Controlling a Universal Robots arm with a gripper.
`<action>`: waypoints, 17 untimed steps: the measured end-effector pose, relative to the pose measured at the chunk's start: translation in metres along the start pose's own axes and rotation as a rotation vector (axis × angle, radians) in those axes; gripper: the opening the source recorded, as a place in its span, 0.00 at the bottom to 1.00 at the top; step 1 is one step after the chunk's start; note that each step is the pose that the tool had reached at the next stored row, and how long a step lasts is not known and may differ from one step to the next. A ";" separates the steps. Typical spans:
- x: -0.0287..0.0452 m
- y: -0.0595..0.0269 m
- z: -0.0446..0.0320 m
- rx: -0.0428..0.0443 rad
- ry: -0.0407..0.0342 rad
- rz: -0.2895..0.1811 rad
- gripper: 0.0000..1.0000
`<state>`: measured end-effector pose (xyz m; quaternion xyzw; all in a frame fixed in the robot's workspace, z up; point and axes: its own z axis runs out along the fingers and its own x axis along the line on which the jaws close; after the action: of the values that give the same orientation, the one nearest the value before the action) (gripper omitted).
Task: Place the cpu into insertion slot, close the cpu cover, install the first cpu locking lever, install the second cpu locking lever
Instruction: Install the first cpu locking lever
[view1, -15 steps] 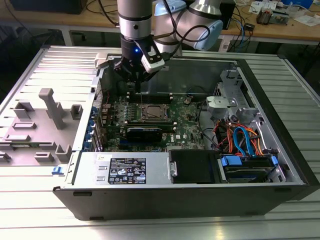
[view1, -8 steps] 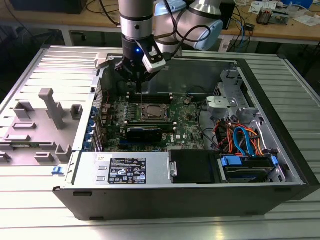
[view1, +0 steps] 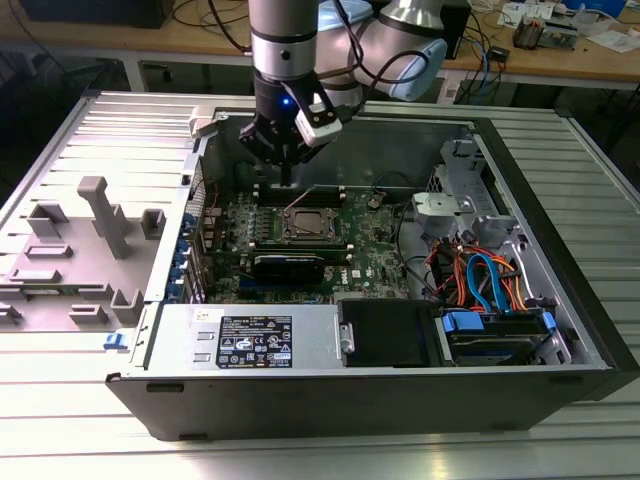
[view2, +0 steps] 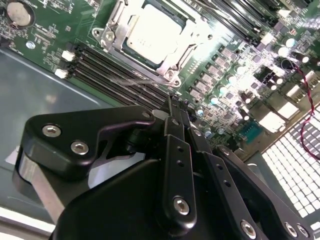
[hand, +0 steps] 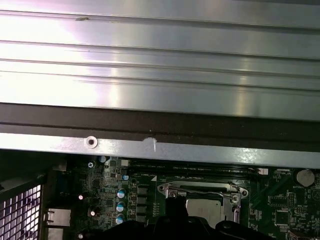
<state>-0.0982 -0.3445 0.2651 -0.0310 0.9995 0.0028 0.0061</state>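
Observation:
The cpu lies flat in the insertion slot on the green motherboard, its silver top facing up. The cpu cover is folded down around it as a silvery frame, also seen in the first wrist view as the cpu cover. A thin wire lever stands raised at an angle from the socket's corner over the memory slots. My gripper hangs above the board just behind the socket, fingers pressed together with nothing between them. In the exterior view the gripper points straight down beside the cpu.
Long black memory slots flank the socket. The open computer case walls in the board. A power supply and a drive bay with blue and orange cables sit at the front. Grey plastic fixtures stand at the exterior view's left.

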 end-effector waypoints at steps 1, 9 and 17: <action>-0.0005 0.0000 0.0001 0.0001 0.0001 0.000 0.11; -0.0041 -0.0002 0.0023 0.0001 0.0001 0.000 0.11; -0.0069 -0.0004 0.0049 0.0001 0.0001 0.000 0.11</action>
<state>-0.0912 -0.3444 0.2603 -0.0310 0.9995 0.0028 0.0061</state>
